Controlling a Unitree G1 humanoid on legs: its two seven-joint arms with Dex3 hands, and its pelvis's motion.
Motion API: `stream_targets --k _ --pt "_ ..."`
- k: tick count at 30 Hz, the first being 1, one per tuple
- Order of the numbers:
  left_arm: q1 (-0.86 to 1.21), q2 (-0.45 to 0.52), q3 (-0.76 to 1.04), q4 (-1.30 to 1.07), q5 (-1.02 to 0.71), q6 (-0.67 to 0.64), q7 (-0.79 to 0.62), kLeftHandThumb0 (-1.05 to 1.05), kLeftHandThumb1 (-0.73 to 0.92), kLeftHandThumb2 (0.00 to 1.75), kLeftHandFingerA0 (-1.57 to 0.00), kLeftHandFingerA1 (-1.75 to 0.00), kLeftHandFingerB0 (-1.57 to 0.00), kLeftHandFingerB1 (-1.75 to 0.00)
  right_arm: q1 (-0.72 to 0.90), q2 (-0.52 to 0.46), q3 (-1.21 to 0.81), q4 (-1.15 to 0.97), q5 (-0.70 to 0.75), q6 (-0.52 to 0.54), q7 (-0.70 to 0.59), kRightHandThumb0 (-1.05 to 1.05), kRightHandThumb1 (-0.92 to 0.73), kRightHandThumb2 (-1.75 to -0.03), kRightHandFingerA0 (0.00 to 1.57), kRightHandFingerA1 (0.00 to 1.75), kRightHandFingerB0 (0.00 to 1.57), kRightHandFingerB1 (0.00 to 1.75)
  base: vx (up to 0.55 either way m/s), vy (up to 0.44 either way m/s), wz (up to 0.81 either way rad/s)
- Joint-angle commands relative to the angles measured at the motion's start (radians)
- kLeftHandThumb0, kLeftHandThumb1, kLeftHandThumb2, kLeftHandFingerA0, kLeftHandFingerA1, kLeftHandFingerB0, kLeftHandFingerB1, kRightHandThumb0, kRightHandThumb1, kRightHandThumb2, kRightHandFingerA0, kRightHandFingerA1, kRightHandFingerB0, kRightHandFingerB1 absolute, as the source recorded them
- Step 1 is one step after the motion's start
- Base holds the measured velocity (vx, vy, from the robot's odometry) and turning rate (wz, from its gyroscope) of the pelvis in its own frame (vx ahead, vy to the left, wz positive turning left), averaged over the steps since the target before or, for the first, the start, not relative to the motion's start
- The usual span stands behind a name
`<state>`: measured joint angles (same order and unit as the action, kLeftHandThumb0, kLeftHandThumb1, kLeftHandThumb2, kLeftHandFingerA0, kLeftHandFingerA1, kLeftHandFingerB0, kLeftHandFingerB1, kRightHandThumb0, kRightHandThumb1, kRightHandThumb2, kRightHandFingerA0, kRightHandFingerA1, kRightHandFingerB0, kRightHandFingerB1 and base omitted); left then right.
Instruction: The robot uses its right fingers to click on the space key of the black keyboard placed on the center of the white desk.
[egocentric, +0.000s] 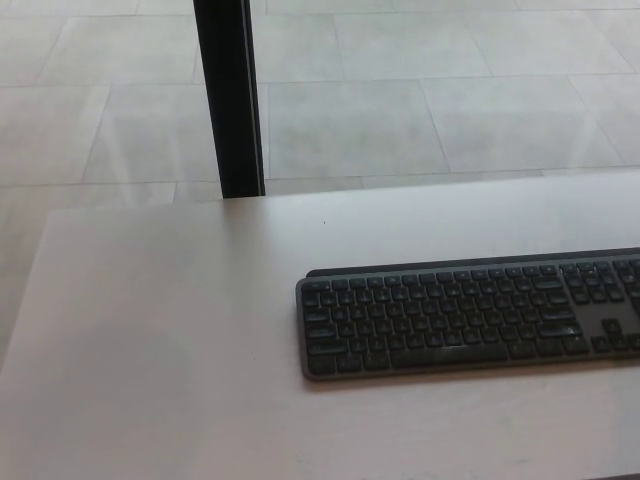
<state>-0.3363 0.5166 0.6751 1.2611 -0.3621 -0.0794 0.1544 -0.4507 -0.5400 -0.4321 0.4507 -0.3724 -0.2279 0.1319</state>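
Neither of my hands shows. The black keyboard (470, 325) lies flat on the white table (150, 340), right of centre. It looks stiff; the space key (448, 353), near row, likely needs light pressure.

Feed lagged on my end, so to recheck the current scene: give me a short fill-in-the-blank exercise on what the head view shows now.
1. The flat black keyboard lies on the white ____.
2. The keyboard runs off the picture's ____ edge.
3. The number of robot hands in view is ____.
4. Behind the desk's far edge stands an upright ____ post, with pale floor tiles beyond.

Missing words: desk; right; zero; black
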Motion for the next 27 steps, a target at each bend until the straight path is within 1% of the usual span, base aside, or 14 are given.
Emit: stream_targets --k 1,2,4,5,7,9,11,12,14,15,17,18,22,27 --pt "0.054 0.024 -0.005 0.008 0.003 -0.014 0.003 -0.52 0.66 0.6 -0.72 -0.75 -0.65 -0.59 0.079 0.09 -0.829 0.287 0.779 0.269 -0.369 -0.63 -0.67 -0.6 0.64 0.72 0.32 0.72 0.0 0.0 0.0" --pt "0.052 0.024 -0.003 0.01 0.001 -0.015 0.001 -0.51 0.66 0.59 -0.7 -0.74 -0.66 -0.6 0.085 0.102 -0.835 0.295 0.787 0.263 -0.359 -0.62 -0.67 -0.6 0.58 0.74 0.23 0.72 0.0 0.0 0.0" --pt "0.05 0.024 0.002 0.011 -0.005 -0.016 -0.002 -0.51 0.66 0.6 -0.71 -0.73 -0.66 -0.6 0.088 0.11 -0.839 0.3 0.777 0.265 -0.373 -0.62 -0.66 -0.59 0.62 0.74 0.33 0.77 0.0 0.0 0.0" --pt "0.047 0.022 0.008 0.01 -0.012 -0.014 -0.007 -0.51 0.67 0.6 -0.69 -0.75 -0.64 -0.59 0.083 0.113 -0.855 0.335 0.774 0.253 -0.386 -0.6 -0.65 -0.59 0.62 0.75 0.56 0.94 0.0 0.0 0.0" --pt "0.043 0.024 0.01 0.012 -0.014 -0.007 -0.004 -0.52 0.67 0.6 -0.69 -0.74 -0.62 -0.58 0.082 0.123 -0.857 0.346 0.75 0.241 -0.413 -0.61 -0.64 -0.59 0.62 0.77 0.58 0.98 0.0 0.0 0.0" --pt "0.05 0.022 0.002 0.009 -0.004 -0.016 0.003 -0.53 0.68 0.6 -0.71 -0.76 -0.63 -0.59 0.079 0.119 -0.873 0.406 0.75 0.233 -0.414 -0.61 -0.65 -0.61 0.72 0.84 0.99 1.3 0.0 0.0 0.0" --pt "0.053 0.023 0.005 0.009 -0.008 -0.013 -0.003 -0.53 0.69 0.6 -0.7 -0.76 -0.63 -0.59 0.076 0.122 -0.883 0.429 0.735 0.229 -0.429 -0.59 -0.66 -0.59 0.87 0.96 0.88 1.21 0.0 0.0 0.0" --pt "0.055 0.023 -0.005 0.009 0.003 -0.013 0.002 -0.54 0.7 0.61 -0.72 -0.76 -0.64 -0.6 0.084 0.133 -0.884 0.43 0.736 0.228 -0.409 -0.57 -0.67 -0.59 0.77 0.91 0.6 0.92 0.0 0.0 0.0" --pt "0.06 0.023 -0.008 0.009 0.005 -0.009 0.002 -0.54 0.7 0.61 -0.71 -0.75 -0.63 -0.59 0.089 0.147 -0.889 0.43 0.723 0.225 -0.396 -0.55 -0.67 -0.59 0.77 0.89 0.67 0.98 0.0 0.0 0.0" --pt "0.06 0.024 -0.007 0.009 0.004 -0.007 -0.004 -0.54 0.71 0.61 -0.68 -0.7 -0.57 -0.56 0.09 0.156 -0.886 0.434 0.715 0.227 -0.39 -0.56 -0.67 -0.6 0.71 0.92 0.52 0.86 0.0 0.0 0.0" --pt "0.057 0.025 0.007 0.01 -0.015 0.006 -0.028 -0.53 0.72 0.61 -0.62 -0.7 -0.52 -0.55 0.088 0.179 -0.881 0.427 0.703 0.237 -0.385 -0.55 -0.69 -0.6 0.77 1.11 0.58 0.97 0.0 0.0 0.0" --pt "0.056 0.023 0.01 0.008 -0.019 0.008 -0.032 -0.53 0.72 0.61 -0.61 -0.7 -0.53 -0.56 0.086 0.185 -0.884 0.423 0.702 0.241 -0.382 -0.53 -0.7 -0.59 0.64 0.94 0.49 0.91 0.0 0.0 0.0" --pt "0.051 0.023 0.001 0.008 -0.009 0.007 -0.022 -0.55 0.73 0.62 -0.69 -0.73 -0.58 -0.58 0.078 0.199 -0.886 0.447 0.681 0.249 -0.361 -0.53 -0.74 -0.62 0.64 0.83 0.36 0.75 0.0 0.0 0.0" --pt "0.056 0.019 0.0 0.01 -0.008 0.0 -0.022 -0.54 0.75 0.62 -0.69 -0.72 -0.6 -0.59 0.076 0.219 -0.881 0.425 0.666 0.27 -0.313 -0.56 -0.74 -0.62 0.6 0.66 0.49 0.67 0.0 0.0 0.0"
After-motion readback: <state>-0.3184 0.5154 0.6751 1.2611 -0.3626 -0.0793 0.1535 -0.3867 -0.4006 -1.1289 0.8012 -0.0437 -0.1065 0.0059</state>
